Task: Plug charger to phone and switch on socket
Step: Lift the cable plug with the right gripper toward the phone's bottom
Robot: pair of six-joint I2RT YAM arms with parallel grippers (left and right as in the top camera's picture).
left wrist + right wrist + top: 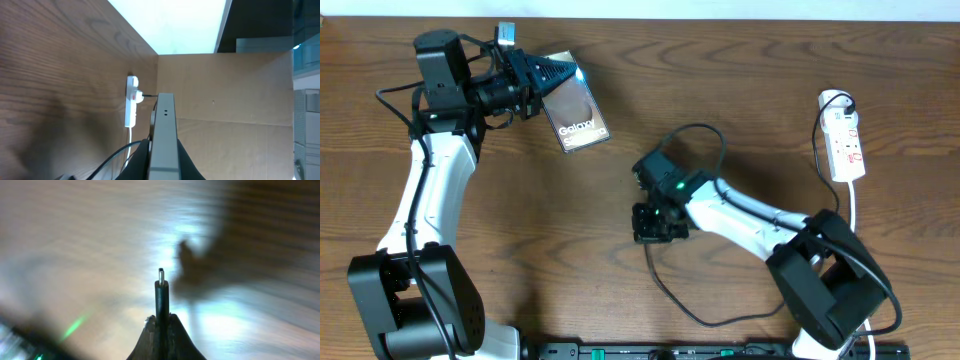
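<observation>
The left hand (pixel 558 78) is clenched on the slim dark shiny phone (pixel 582 120), close to the far edge of the brown wooden tabletop (pixel 740 70). The right hand (pixel 658 222) squeezes the thin black charger cable (pixel 161 295), its small metal tip poking out in front, with bare wood between it and the phone. The long white socket strip (pixel 845 140) lies far to that hand's right.
</observation>
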